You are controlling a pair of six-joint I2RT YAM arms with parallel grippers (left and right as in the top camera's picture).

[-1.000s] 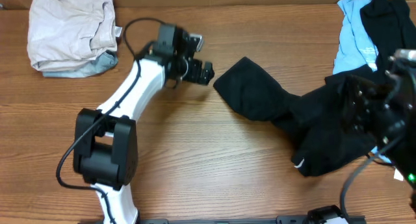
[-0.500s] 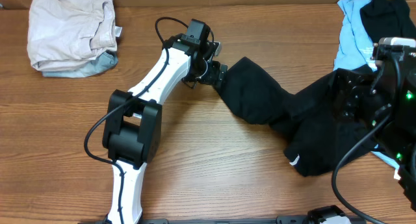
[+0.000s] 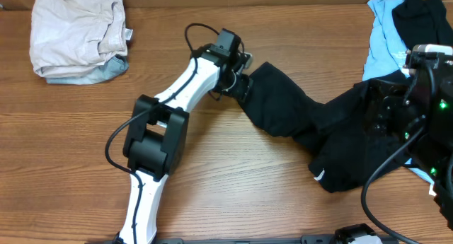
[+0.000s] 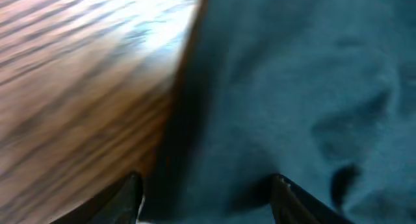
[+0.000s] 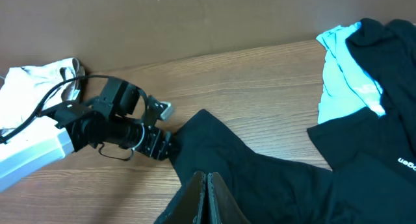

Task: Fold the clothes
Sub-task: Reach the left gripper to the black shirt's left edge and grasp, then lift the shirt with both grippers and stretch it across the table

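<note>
Seen from overhead, a large black garment (image 3: 290,109) hangs from the raised right fingers over the right half of the tabletop (image 3: 212,187). One end reaches toward the middle, and the other is held up under the right arm (image 3: 417,124). A small white mark (image 3: 323,177) shows on its near hem. The left fingers (image 3: 239,83) touch the garment's middle end. A beige garment (image 3: 78,35) sits at the far left corner, a light blue garment (image 3: 386,39) at the far right corner.

The left wrist view is blurred. The left fingers (image 4: 130,193) stand spread, one tip over bare wood and the other over dark cloth, with the garment's edge between them.

In the right wrist view, the right fingers (image 5: 211,195) are pressed together, pinching the black garment, which slopes away toward the left arm (image 5: 39,146).
</note>
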